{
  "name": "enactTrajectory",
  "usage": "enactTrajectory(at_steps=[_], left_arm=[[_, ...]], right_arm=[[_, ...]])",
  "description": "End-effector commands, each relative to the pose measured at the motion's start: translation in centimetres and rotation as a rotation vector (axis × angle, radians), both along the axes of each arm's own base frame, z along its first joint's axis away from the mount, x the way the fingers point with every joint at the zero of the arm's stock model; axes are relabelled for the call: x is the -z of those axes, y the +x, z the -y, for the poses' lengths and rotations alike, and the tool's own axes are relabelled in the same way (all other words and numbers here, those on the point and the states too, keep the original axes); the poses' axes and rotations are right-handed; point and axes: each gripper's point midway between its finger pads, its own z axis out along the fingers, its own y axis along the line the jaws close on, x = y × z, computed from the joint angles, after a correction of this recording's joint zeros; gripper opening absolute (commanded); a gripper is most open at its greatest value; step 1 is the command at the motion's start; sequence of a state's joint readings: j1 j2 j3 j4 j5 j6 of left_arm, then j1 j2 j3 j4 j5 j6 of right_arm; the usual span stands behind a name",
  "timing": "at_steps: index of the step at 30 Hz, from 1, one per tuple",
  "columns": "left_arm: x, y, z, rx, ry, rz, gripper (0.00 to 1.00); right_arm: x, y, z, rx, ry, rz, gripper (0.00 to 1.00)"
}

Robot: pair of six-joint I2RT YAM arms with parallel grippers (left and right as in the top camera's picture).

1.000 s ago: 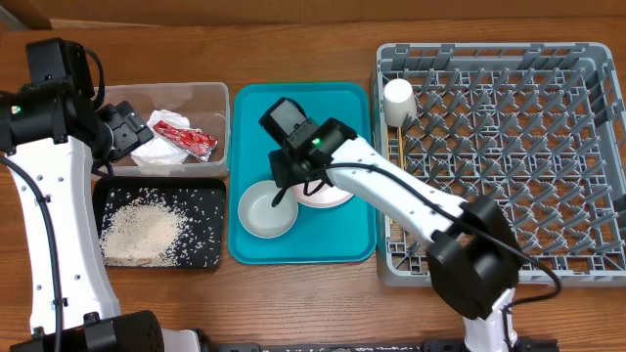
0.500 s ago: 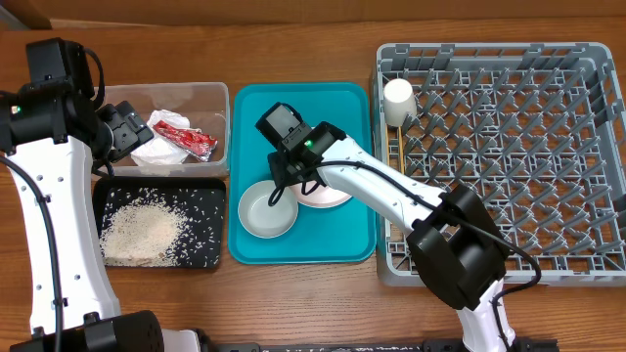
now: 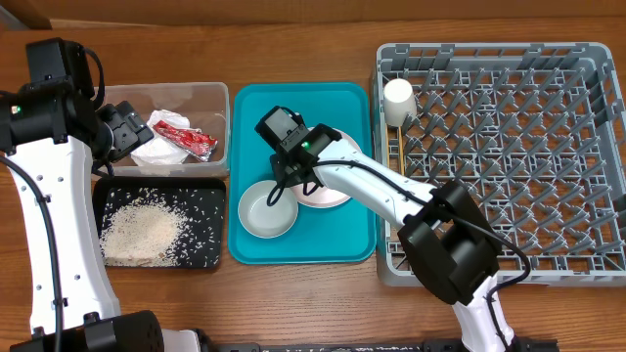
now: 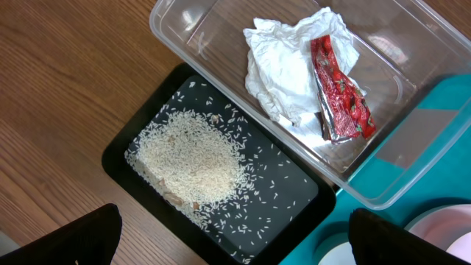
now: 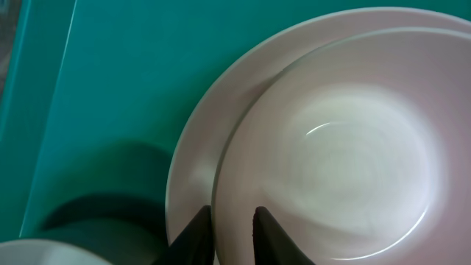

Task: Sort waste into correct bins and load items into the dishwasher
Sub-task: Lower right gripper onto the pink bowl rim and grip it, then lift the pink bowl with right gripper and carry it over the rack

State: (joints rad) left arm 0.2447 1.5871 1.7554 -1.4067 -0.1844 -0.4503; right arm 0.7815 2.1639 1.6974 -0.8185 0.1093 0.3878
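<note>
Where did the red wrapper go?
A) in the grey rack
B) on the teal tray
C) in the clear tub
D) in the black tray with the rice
C: the red wrapper lies inside the clear tub, right beside the white tissue.

On the surface (image 3: pixel 293 49), the tub (image 3: pixel 166 90) stands far left and holds the tissue (image 3: pixel 156 152) and the wrapper (image 3: pixel 186 137). The shallow tray (image 3: pixel 210 225) lies just near of it and holds the rice (image 3: pixel 142 233). The serving tray (image 3: pixel 333 244) lies to the right of both. It carries one bowl (image 3: pixel 266 210) at near left and the plate (image 5: pixel 191 184) beside it. A second bowl (image 5: pixel 353 147) sits on the plate. The dish rack (image 3: pixel 509 147) stands at the right. The cup (image 3: pixel 398 96) sits in its far-left corner, and the chopsticks (image 3: pixel 400 147) lie along its left edge.
</note>
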Motion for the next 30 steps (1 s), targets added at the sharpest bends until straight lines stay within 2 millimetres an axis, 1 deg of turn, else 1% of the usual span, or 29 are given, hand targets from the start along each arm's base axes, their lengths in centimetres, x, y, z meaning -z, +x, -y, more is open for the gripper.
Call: enactTrajectory(at_steps=[1, 4, 5, 6, 9, 11, 13, 15, 16, 17, 19, 20, 23, 26, 28, 30], left_arm=[[-0.3, 0.2, -0.3, -0.008, 0.008, 0.01, 1.0], [-0.3, 0.2, -0.3, -0.008, 0.008, 0.01, 1.0], [-0.3, 0.2, -0.3, -0.008, 0.008, 0.01, 1.0], [-0.3, 0.2, -0.3, -0.008, 0.008, 0.01, 1.0], [-0.3, 0.2, -0.3, -0.008, 0.007, 0.01, 1.0], [-0.3, 0.2, -0.3, -0.008, 0.008, 0.01, 1.0], [-0.3, 0.2, -0.3, -0.008, 0.007, 0.01, 1.0], [-0.3, 0.2, -0.3, -0.008, 0.007, 0.01, 1.0], [-0.3, 0.2, -0.3, -0.008, 0.008, 0.01, 1.0], [-0.3, 0.2, -0.3, -0.008, 0.008, 0.01, 1.0], [-0.3, 0.2, -0.3, -0.008, 0.007, 0.01, 1.0], [-0.3, 0.2, -0.3, -0.008, 0.007, 0.01, 1.0], [-0.3, 0.2, -0.3, -0.008, 0.007, 0.01, 1.0], [-0.3, 0.2, -0.3, -0.008, 0.007, 0.01, 1.0], [-0.3, 0.2, -0.3, -0.008, 0.008, 0.01, 1.0], [-0.3, 0.2, -0.3, -0.008, 0.008, 0.01, 1.0]], right_arm=[[0.1, 0.2, -0.2, -0.001, -0.005, 0.014, 0.19], [0.2, 0.0, 0.2, 0.0, -0.019, 0.001, 0.18], [0.3, -0.1, 0.3, 0.001, -0.022, -0.002, 0.15], [0.3, -0.1, 0.5, 0.004, -0.025, -0.005, 0.09], [-0.1, 0.1, 0.2, 0.004, -0.015, 0.002, 0.08], [-0.8, 0.4, -0.2, 0.001, 0.008, 0.006, 0.07], [-2.4, 0.6, -0.8, -0.005, 0.05, 0.006, 0.04], [-4.9, 1.0, -1.6, -0.014, 0.112, 0.009, 0.04], [-6.5, 1.1, -1.9, -0.02, 0.148, 0.011, 0.04], [-9.4, 1.2, -2.3, -0.029, 0.207, 0.02, 0.04], [-12.9, 1.3, -2.2, -0.035, 0.269, 0.037, 0.04], [-15.0, 1.4, -1.7, -0.032, 0.303, 0.053, 0.04], [-19.6, 1.4, 0.3, -0.057, 0.396, 0.076, 0.04], [-22.8, 0.9, 2.8, -0.081, 0.524, 0.024, 0.04], [-24.9, 0.0, 4.0, -0.155, 0.664, -0.048, 0.04], [-26.9, -0.5, 5.8, -0.224, 0.82, -0.118, 0.04]])
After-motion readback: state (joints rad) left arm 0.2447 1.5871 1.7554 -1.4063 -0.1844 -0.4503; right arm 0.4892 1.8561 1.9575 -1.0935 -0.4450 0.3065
